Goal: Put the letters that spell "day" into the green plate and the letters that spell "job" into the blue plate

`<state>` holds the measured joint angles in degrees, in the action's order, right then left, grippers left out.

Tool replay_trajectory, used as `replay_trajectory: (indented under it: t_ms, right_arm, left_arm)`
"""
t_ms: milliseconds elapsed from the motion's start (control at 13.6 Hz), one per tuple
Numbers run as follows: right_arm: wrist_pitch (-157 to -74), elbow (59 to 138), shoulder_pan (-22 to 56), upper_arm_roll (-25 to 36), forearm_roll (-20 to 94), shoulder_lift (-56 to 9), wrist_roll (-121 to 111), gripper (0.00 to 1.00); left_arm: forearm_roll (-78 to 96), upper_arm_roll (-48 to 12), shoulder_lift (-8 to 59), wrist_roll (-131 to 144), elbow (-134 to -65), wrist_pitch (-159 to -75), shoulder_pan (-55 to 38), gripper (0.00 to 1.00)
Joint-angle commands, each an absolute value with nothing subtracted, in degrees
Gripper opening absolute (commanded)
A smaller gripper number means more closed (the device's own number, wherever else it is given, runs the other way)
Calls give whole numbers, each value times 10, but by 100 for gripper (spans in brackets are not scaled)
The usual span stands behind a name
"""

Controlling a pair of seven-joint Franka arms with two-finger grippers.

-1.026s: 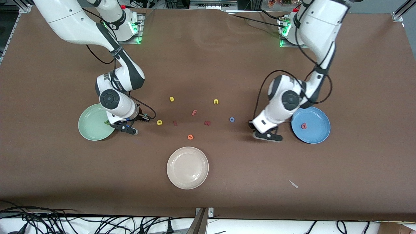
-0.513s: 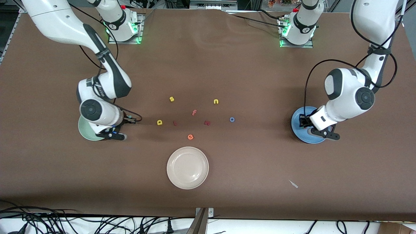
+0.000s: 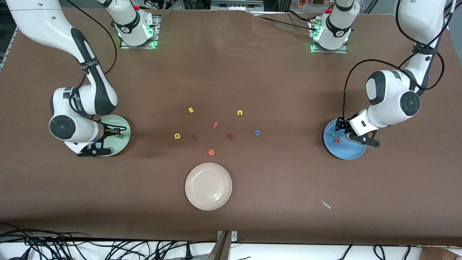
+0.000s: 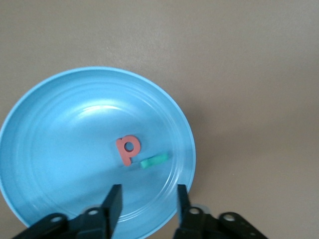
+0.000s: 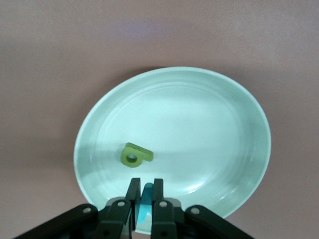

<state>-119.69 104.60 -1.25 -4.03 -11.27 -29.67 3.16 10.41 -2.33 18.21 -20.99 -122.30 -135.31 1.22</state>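
My right gripper [image 5: 144, 183] hangs over the green plate [image 5: 199, 129], shut on a teal letter "y" [image 5: 146, 199]. A olive green stem-and-bowl letter [image 5: 135, 155] lies in that plate [image 3: 124, 144]. My left gripper [image 4: 149, 191] stands open over the edge of the blue plate [image 4: 60, 139]. In that plate a pinkish-red stem-and-bowl letter [image 4: 127, 148] lies beside a teal "j" [image 4: 153, 161]. On the mid-table, the yellow "a" [image 3: 177, 136] and the blue "o" [image 3: 257, 133] lie on the brown cloth.
Between the two plates lie a yellow "s" [image 3: 190, 110], a yellow "n" [image 3: 239, 113], an orange "f" [image 3: 215, 125], an orange "e" [image 3: 211, 152] and two small red pieces [image 3: 230, 136]. A cream-white plate [image 3: 208, 186] sits nearer the front camera.
Both arms swung outward from the middle of the table to their plates. The left gripper opened and the teal "j" now lies in the blue plate.
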Motion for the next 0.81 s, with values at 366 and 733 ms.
replay_trajectory:
  t_ms: [366,733]
  right_arm:
    - [-1190,1024,-8,-79,-91,-291,71,100]
    - [-1191,1021,-1,-148,-82,-294,202,100]
  left_arm:
    - [243,-32,201,-169,-1182,-1389,-115,65]
    - [246,-30,278,-58,-1095,-1405,-237,65]
